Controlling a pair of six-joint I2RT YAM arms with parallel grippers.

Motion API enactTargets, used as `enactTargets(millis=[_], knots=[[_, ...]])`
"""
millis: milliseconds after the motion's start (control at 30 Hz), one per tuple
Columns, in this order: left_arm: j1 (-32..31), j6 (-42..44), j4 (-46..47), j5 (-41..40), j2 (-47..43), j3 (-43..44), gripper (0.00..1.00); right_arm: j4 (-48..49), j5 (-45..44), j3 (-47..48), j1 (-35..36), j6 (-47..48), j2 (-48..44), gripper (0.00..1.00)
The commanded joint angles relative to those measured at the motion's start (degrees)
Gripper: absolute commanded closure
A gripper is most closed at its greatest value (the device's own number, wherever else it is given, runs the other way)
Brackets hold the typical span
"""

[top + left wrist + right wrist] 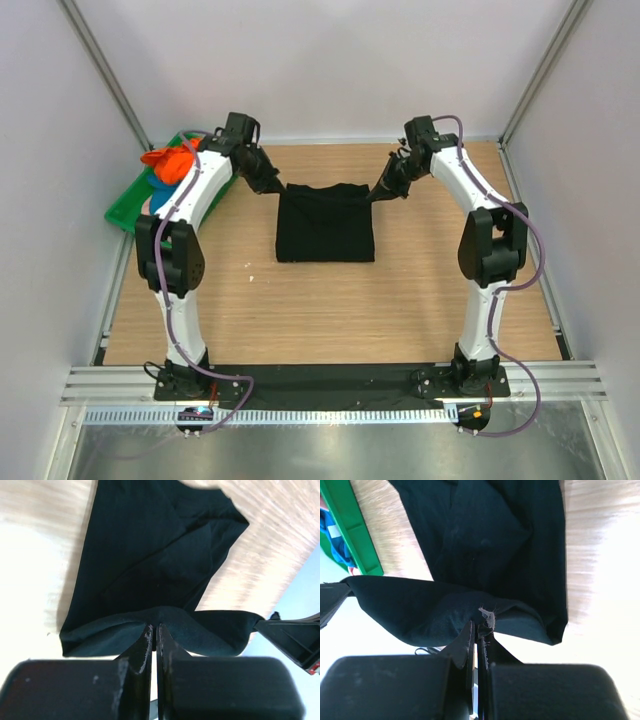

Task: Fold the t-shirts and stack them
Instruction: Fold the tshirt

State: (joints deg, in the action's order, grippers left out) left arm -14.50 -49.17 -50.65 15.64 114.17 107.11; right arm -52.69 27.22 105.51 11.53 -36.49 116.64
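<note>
A large black t-shirt (325, 222) lies partly folded on the wooden table, its far edge lifted. My left gripper (272, 186) is shut on the shirt's far left corner; the pinch shows in the left wrist view (155, 626), with the black cloth (150, 555) hanging below. My right gripper (376, 196) is shut on the far right corner; in the right wrist view (481, 625) a small frayed light tag (487, 616) sits at the pinch. Orange (168, 163) and blue (160, 195) shirts are piled in the green tray at the far left.
The green plastic tray (125, 213) sits at the table's far left edge, and its rim shows in the right wrist view (350, 530). White walls with metal posts enclose the table. Bare wood lies in front of the black shirt.
</note>
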Motion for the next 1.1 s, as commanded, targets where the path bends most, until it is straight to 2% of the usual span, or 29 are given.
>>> enactTargets(millis=[0,400,800,933,1000,1067], knots=[[0.7,1.4,3.5,3.1,2.0,3.9,1.00,1.1,1.6,3.6,-0.7,-0.2,1.4,0.98],[1.0,0.9,8.0,4.1,6.9,5.8,1.00,2.9,2.5,11.9,-1.9,-2.0,8.9,0.98],[2.1,-2.1,14.5,4.9,12.3,8.4,1.00,10.1,4.9,14.3,-3.0,-6.8,14.9,0.92],[2.5,-3.5,16.5,4.8,15.9,10.5,0.99,15.0,5.3,14.7,-3.5,-9.1,16.9,0.86],[2.8,-5.1,18.7,6.8,17.7,12.2,0.93,17.3,5.2,14.9,-3.8,-10.4,18.2,0.85],[3.1,-4.8,21.3,6.6,20.6,14.7,0.84,23.0,6.3,14.7,-4.2,-13.1,20.4,0.77]])
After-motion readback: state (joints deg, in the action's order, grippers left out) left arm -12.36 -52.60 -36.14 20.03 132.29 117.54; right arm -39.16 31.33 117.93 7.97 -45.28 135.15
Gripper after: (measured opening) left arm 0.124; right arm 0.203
